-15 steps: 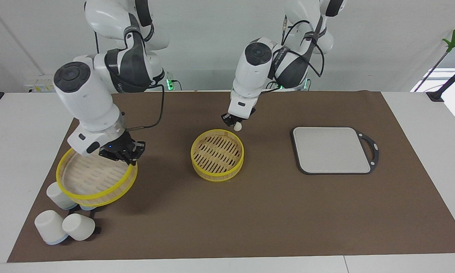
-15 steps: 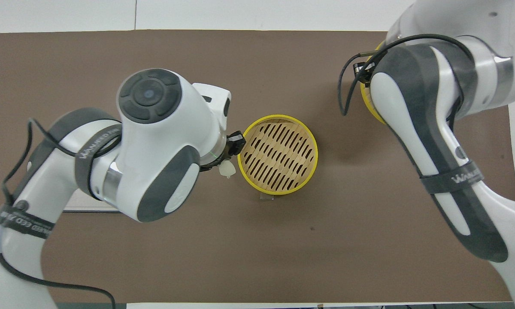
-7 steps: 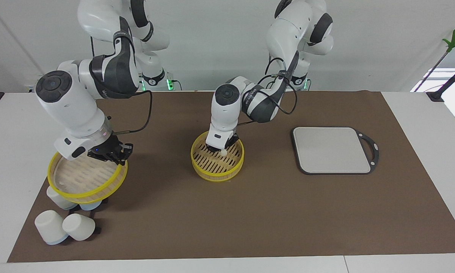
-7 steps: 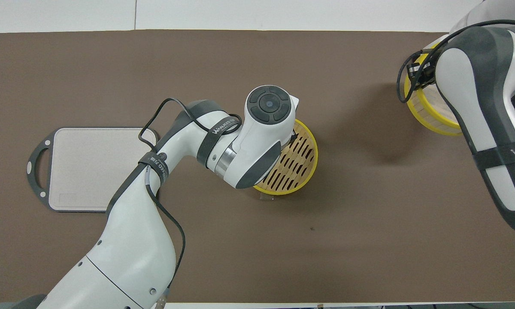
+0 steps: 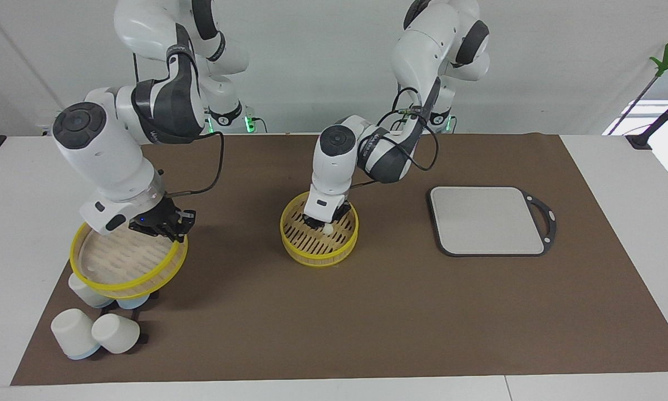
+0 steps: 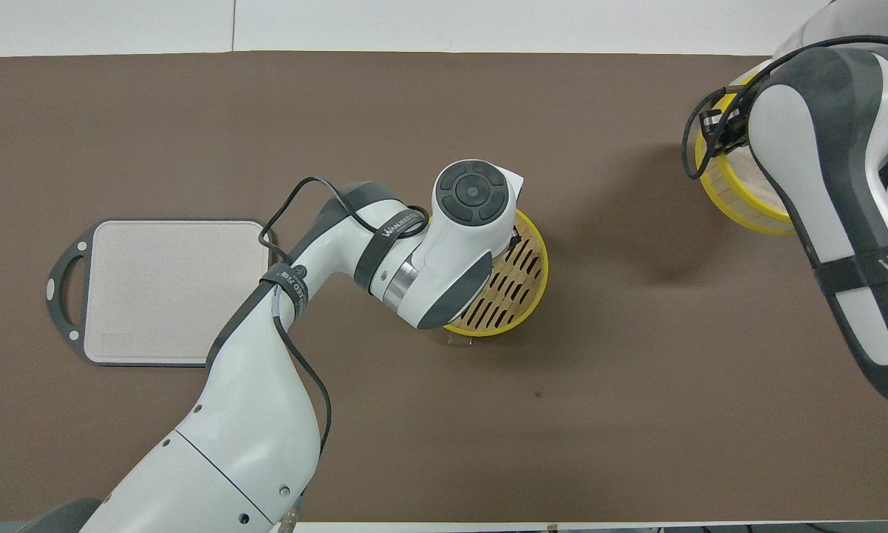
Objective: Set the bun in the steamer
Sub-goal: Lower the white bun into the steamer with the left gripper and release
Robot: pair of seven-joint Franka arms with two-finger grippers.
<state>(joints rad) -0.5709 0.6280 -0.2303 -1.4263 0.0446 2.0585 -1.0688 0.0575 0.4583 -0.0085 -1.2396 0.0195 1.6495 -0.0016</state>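
Note:
The steamer, a round yellow-rimmed tier with a slatted floor, sits mid-table; my left arm covers part of the steamer in the overhead view. My left gripper is down inside it, shut on the small white bun, which hangs just over the slats. I cannot tell if the bun touches them. My right gripper is shut on the rim of a second yellow-rimmed tier, held up over the white cups toward the right arm's end of the table. In the overhead view that second tier peeks out from under the right arm.
Four white upturned cups stand under and beside the held tier. A grey handled board lies toward the left arm's end of the table. A brown mat covers the table.
The left gripper carried the bun from beside the steamer's rim down into it. The right arm shifted its tier toward its own end of the table, then held still.

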